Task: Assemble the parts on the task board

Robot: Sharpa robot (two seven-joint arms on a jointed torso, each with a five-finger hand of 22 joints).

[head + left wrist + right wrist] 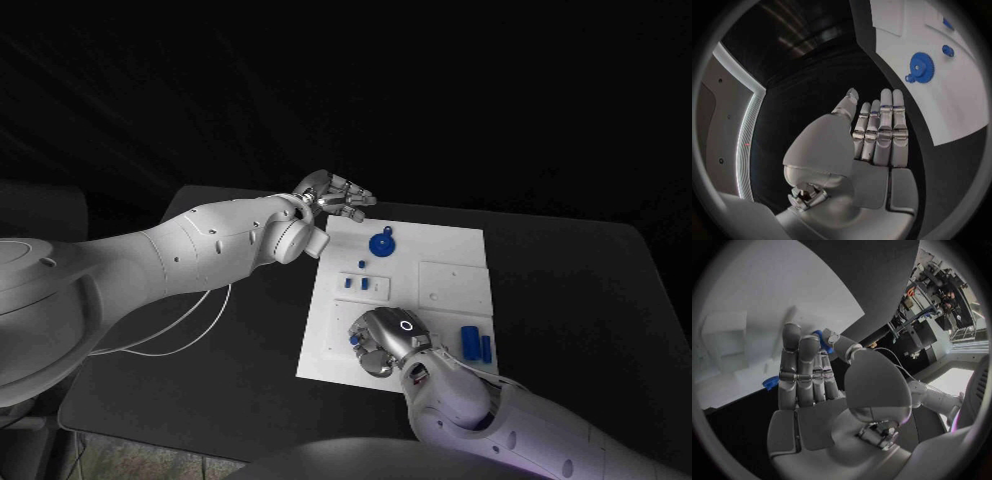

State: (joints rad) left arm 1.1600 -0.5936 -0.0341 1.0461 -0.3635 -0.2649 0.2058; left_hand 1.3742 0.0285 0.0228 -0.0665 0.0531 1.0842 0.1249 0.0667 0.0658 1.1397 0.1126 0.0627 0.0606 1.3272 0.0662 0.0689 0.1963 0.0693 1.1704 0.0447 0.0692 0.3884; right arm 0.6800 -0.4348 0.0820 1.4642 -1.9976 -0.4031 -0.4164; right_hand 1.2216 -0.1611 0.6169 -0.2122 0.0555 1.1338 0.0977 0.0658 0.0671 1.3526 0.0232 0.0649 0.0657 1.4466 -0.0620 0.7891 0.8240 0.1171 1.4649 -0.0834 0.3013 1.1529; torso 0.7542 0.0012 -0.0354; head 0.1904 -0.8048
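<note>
**Right hand pinching a blue part at the board's near edge**

The board (433, 290) lies in the middle of the table (577, 300). The right hand (387, 340) rests over the board's near left corner, palm down. In the right wrist view its fingers (804, 370) lie straight and close together, and a small blue part (822, 340) sits between the thumb tip and the nearest finger, so I judge it pinched and held. A second blue piece (770, 383) shows by the board's edge beside the fingers; whether the hand touches it I cannot tell.

The left hand (336, 195) hovers off the board's far left corner, over the bare table. The left wrist view shows its fingers (882, 130) straight and side by side with nothing in them, the thumb apart: it is open and idle.

On the board a blue gear (382, 244) lies near the far edge, two small blue pegs (358, 284) stand left of centre, and two blue bars (477, 343) lie side by side near the right edge, just right of the right hand.

The step in hand looks like setting the small held part into the plate at the near left. The next move should call for lowering it to the plate just below the hand while keeping the pinch firm, and lining it up before pressing it in. The part is small, so it could twist or slip between the fingertips
</note>
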